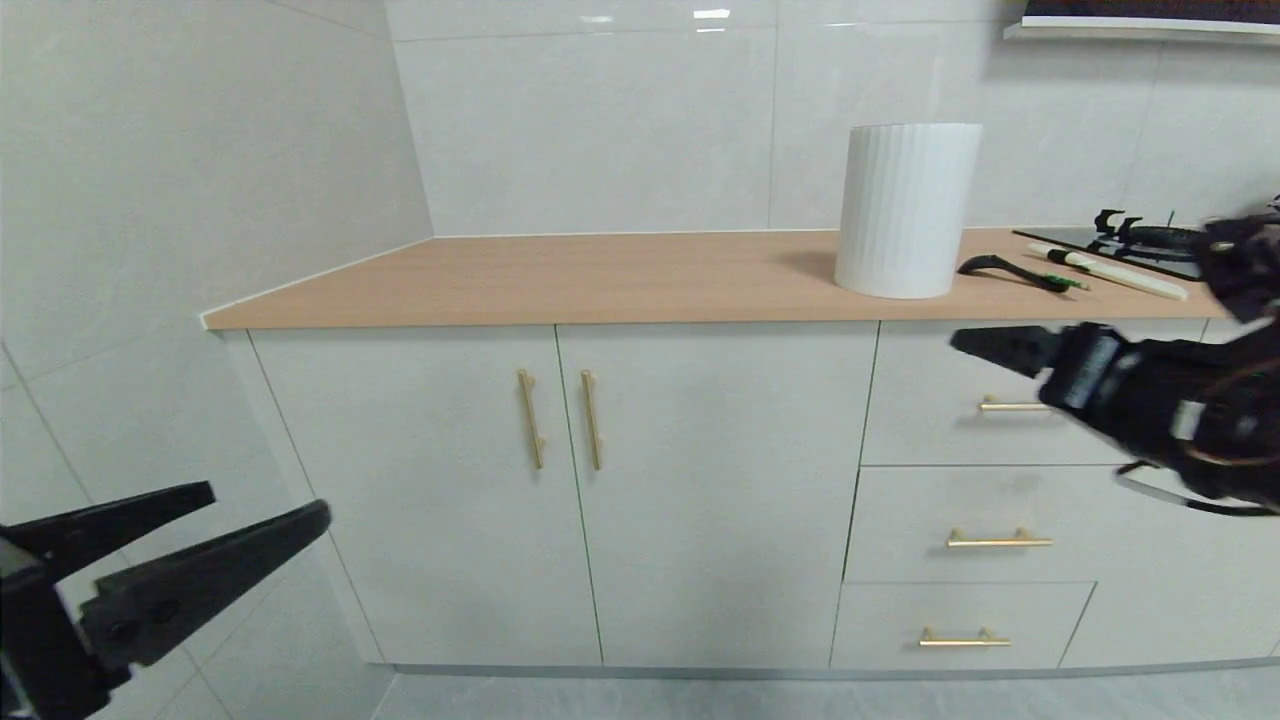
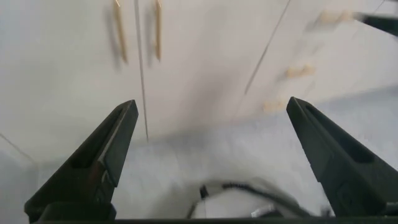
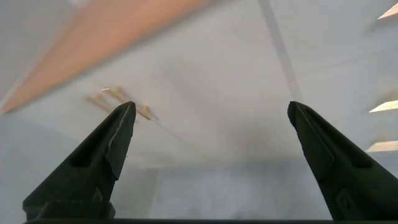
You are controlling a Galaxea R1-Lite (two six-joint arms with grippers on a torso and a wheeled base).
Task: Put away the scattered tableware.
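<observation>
The scattered tableware lies at the right of the light wooden countertop [image 1: 600,275]: a black curved-handled utensil [image 1: 1005,268] and a long cream stick with a black band [image 1: 1120,273], just right of a tall white ribbed cylinder [image 1: 905,210]. Both look light, stiff and thin, and likely to slide on the smooth top, so each is best pinched across its middle. The left gripper [image 1: 265,503], low at the near left, is spread wide. The right gripper [image 3: 211,109], in front of the top drawer [image 1: 920,430], is spread too.

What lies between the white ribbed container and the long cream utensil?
In the head view, a black curved utensil lies between the white ribbed container and the long cream utensil.
</observation>
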